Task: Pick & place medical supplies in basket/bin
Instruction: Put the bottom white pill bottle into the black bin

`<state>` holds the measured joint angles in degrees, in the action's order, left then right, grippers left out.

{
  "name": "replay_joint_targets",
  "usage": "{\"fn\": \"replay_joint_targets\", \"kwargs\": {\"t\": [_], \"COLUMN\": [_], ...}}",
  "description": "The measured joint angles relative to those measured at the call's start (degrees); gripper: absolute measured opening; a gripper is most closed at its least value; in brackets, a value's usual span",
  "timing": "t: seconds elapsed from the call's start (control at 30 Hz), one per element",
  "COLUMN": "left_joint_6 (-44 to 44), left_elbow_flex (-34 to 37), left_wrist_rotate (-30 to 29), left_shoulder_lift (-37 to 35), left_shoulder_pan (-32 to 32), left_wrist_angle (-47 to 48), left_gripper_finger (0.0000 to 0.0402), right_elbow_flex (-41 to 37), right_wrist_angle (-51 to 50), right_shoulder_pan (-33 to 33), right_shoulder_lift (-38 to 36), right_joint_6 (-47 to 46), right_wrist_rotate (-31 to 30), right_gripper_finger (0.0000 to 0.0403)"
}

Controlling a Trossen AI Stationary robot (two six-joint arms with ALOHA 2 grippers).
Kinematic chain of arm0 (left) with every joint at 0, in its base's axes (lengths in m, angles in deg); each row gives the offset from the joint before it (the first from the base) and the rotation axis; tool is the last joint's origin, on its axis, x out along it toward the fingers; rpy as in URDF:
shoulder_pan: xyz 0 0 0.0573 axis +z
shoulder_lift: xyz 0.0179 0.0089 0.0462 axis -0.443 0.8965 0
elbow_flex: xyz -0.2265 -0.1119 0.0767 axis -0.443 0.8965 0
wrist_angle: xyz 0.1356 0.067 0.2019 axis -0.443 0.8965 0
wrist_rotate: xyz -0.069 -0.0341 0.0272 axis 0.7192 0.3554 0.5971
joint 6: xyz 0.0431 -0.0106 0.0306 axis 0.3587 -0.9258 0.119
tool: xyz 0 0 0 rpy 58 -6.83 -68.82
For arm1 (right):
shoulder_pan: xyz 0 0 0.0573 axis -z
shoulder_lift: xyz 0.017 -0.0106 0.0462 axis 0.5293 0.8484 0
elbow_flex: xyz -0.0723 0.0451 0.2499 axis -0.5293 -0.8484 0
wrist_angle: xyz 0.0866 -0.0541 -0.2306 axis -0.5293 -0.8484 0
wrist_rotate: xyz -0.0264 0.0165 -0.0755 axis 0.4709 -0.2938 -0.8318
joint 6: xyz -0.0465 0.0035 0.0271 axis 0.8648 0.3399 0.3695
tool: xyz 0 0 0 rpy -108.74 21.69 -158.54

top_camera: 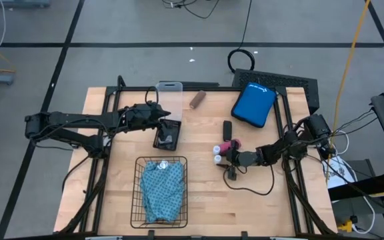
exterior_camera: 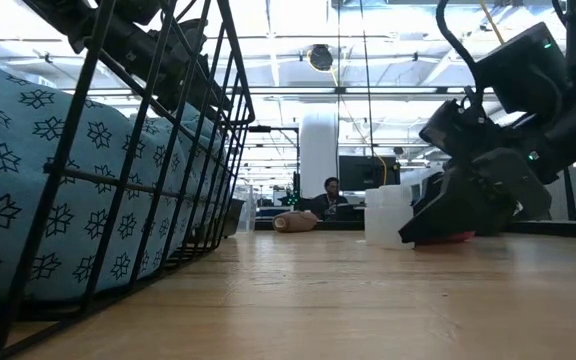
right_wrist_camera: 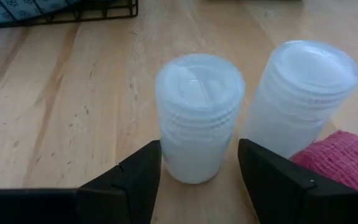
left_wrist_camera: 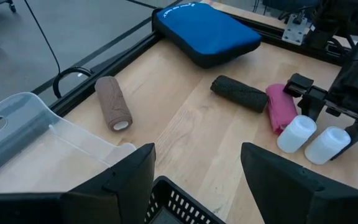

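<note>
One item in: only the folded teal patterned cloth (top_camera: 162,189) lies inside the black wire-mesh basket (top_camera: 138,193), lower centre-left of the overhead frame.
Left to do: two white-capped vials (top_camera: 217,155), a pink roll (top_camera: 230,145), a small black roll (top_camera: 227,128) and a brown roll (top_camera: 197,99) all sit on the bare wooden table (top_camera: 205,200), outside the basket.
Vials: standing side by side right of centre, the pink roll just beside them; in the right wrist view one vial (right_wrist_camera: 198,118) fills the gap between the two dark fingers.
Brown roll: near the top edge of the table, just right of the clear plastic box (top_camera: 169,92), well apart from the basket.
Right gripper (top_camera: 230,160): low on the table right of centre, pincer half open, fingers either side of the nearer vial but not closed on it; nothing lifted yet.
Left gripper (top_camera: 167,119): hovering above the small perforated black tray (top_camera: 167,136), upper centre-left; pincer wide, holding nothing.
Progress, by my reckoning: early going, one of roughly six pieces placed; a vial looks to be next.
Also on the table: a blue zip pouch (top_camera: 254,103), upper right.
Writing: a small white mark shows on the pouch, too small to read; no brand or label legible on the vials, rolls or basket.
Background: a person sits at a desk far behind the table in the low view.
</note>
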<state>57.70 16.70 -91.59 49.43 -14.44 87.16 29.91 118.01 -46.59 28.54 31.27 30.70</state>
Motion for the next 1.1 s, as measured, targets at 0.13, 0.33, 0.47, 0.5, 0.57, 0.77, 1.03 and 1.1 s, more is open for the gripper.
{"fn": "replay_joint_targets", "kwargs": {"t": [0.13,0.33,0.47,0.5,0.57,0.77,1.03,1.1], "left_joint_6": [0.31,0.22,0.2,0.2,0.2,0.17,0.15,0.13], "left_elbow_flex": [0.01,0.0,0.01,0.01,0.02,0.0,0.02,0.02], "left_wrist_rotate": [0.01,-0.01,-0.01,-0.01,-0.01,-0.03,-0.03,-0.03], "left_shoulder_lift": [0.0,0.0,0.01,0.0,0.0,0.0,0.0,0.0], "left_shoulder_pan": [0.0,0.0,0.0,0.0,0.0,0.0,0.0,0.0], "left_wrist_angle": [-0.04,-0.07,-0.07,-0.08,-0.09,-0.09,-0.09,-0.09], "left_gripper_finger": [0.0246,0.0246,0.0246,0.0246,0.0246,0.0246,0.0246,0.0246], "right_elbow_flex": [0.02,0.01,-0.04,-0.04,-0.04,-0.07,-0.07,-0.07], "right_wrist_angle": [-0.37,0.1,0.44,0.47,0.63,3.2,5.92,6.77], "right_shoulder_pan": [0.02,0.04,0.04,0.04,0.04,0.04,0.04,0.04], "right_shoulder_lift": [0.0,0.0,0.02,0.02,0.02,0.04,0.0,0.0], "right_joint_6": [1.03,2.41,3.54,3.58,3.67,3.99,6.93,7.11], "right_wrist_rotate": [0.04,-0.12,-0.13,-0.13,-0.15,-0.17,-0.22,-0.24], "right_gripper_finger": [0.0201,0.0178,0.0152,0.0147,0.0138,0.0137,0.0135,0.0137]}}
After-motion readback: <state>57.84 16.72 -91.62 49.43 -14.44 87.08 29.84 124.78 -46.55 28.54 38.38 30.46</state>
